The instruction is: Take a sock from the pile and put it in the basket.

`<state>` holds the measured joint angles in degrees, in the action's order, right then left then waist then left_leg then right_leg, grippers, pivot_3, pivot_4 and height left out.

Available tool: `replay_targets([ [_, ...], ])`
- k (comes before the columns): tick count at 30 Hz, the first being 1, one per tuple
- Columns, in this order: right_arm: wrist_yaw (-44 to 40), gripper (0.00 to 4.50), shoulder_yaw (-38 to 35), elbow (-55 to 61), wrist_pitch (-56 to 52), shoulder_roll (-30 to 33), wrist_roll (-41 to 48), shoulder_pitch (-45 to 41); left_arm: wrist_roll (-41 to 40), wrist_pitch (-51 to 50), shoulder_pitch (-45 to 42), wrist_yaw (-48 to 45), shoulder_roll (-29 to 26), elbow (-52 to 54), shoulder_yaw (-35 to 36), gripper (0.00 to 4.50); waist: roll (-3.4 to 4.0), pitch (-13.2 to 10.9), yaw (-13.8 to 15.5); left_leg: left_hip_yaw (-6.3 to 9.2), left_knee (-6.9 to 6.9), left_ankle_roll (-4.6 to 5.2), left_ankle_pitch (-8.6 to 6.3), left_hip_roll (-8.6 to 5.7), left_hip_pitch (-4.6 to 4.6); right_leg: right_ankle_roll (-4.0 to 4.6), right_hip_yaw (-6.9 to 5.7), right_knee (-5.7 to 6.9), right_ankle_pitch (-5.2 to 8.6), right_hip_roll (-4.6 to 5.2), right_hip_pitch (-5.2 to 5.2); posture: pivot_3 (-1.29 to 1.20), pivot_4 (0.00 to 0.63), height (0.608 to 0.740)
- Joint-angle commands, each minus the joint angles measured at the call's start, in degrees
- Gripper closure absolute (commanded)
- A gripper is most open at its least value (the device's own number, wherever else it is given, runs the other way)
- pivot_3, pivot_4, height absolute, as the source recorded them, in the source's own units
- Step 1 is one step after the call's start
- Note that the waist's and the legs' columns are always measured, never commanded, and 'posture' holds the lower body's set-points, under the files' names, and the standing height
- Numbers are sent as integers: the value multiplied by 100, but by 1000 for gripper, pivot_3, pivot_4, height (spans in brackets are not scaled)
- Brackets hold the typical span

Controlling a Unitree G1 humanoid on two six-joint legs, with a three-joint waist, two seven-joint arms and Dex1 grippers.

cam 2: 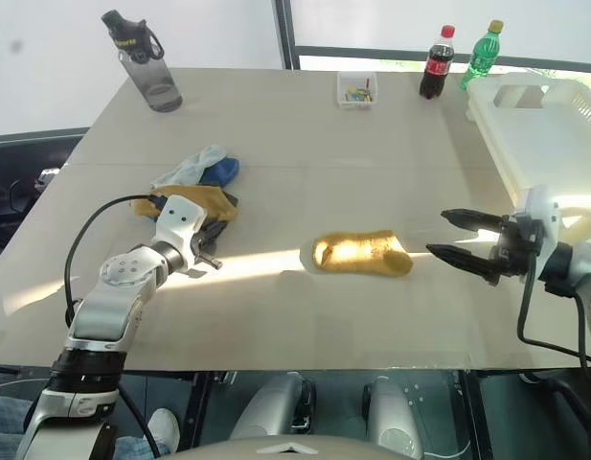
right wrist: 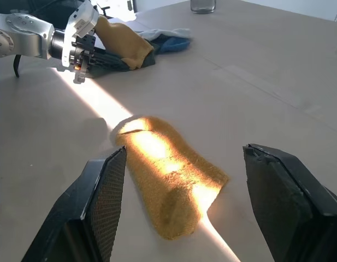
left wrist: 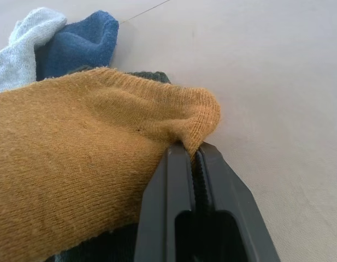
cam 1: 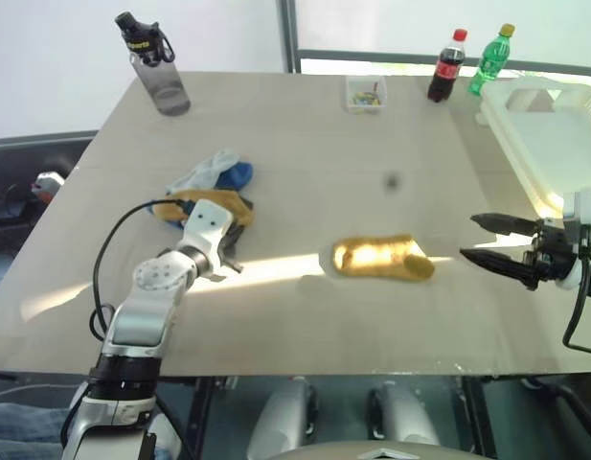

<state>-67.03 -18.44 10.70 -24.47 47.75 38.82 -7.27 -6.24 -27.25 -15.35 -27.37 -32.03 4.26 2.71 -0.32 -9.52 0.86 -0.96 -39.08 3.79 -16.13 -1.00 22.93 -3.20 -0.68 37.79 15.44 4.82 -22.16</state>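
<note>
The pile [cam 1: 211, 188] of socks lies on the left part of the table: a mustard sock [left wrist: 75, 164] on top, a blue one [left wrist: 81, 43], a pale grey one [left wrist: 26, 54] and a dark green one [left wrist: 152, 76] beneath. My left gripper [left wrist: 194, 155] is shut on a fold at the mustard sock's edge. A second mustard sock [cam 1: 381, 258] lies alone mid-table in a strip of sunlight. Just right of that sock, my right gripper [cam 1: 482, 240] hovers open, pointing at it with nothing between its fingers. The white basket [cam 1: 554, 134] stands at the table's far right.
A grey water bottle [cam 1: 156, 67] stands at the back left. At the back are a small clear box [cam 1: 364, 93], a cola bottle [cam 1: 446, 67] and a green bottle [cam 1: 490, 59]. The table's front edge [cam 1: 305, 372] runs below both arms.
</note>
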Motion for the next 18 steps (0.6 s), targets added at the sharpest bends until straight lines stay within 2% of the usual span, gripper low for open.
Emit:
replay_targets([
  [1,-16,957,-86,102,132,-9,24,-4,15,-5,-173,1,26,63,3,4458,0,0,-2,0,0,0,0,0,0,0,0,0,0,0,0,0,150,740],
  [6,-28,957,-62,68,172,-37,-11,-23,-381,-602,-610,75,417,310,52,4458,-1,0,16,1,-1,0,0,-2,3,0,-3,0,0,1,0,0,150,740],
  [18,-1,957,23,15,232,-74,-71,-120,-310,-871,-1717,65,1630,-181,-882,4458,-4,-2,4,1,-11,1,1,-13,5,-2,-4,5,0,-3,2,0,150,740],
])
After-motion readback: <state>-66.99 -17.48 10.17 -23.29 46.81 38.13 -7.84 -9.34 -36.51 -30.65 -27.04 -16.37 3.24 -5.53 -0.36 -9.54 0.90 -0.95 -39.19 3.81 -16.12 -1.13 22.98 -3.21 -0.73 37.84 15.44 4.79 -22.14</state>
